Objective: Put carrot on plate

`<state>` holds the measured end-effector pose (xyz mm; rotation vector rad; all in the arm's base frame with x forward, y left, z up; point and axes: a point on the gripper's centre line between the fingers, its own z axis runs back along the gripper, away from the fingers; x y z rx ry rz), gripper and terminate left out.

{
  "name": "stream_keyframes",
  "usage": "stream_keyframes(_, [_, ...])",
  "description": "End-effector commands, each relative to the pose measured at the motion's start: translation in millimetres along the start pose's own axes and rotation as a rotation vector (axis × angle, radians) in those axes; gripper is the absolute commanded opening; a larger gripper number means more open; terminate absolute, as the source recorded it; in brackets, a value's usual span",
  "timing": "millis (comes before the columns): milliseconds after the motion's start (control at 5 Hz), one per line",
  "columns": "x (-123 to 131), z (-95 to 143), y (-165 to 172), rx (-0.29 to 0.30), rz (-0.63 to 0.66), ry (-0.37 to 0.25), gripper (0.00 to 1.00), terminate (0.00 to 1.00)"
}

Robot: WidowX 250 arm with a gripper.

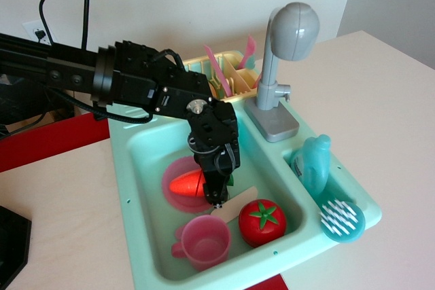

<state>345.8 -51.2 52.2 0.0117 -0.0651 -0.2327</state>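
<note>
Down in the teal sink point(136, 161), the gripper point(216, 197) is clamped around the carrot point(186, 184), which lies on the pink plate point(174, 174), with a pink cup point(204, 241) and a red tomato point(262, 221) nearby.

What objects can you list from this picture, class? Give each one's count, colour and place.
Toy sink: 1, mint green, on the table.
Plate: 1, pink, in the basin.
Carrot: 1, orange-red, over the plate, at the gripper.
Cup: 1, pink, front of the basin.
Tomato: 1, red, right of the cup.
Faucet: 1, grey, behind the basin.
Bottle: 1, teal, right shelf.
Brush: 1, teal, right corner.
Rack: 1, yellow, back.
Gripper: 1, black, closed on the carrot.
</note>
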Motion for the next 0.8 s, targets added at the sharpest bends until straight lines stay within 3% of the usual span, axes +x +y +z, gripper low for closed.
stream_keyframes(0, [-1.4,21.8,1.0,0.03,0.038,-0.042,1.0,0.0])
stream_keyframes(400, [-12.1,68.4,6.3,0.022,0.049,-0.089,1.0,0.0])
stream_keyframes(600, [-16.9,92.9,11.5,0.03,0.054,-0.12,1.0,1.0])
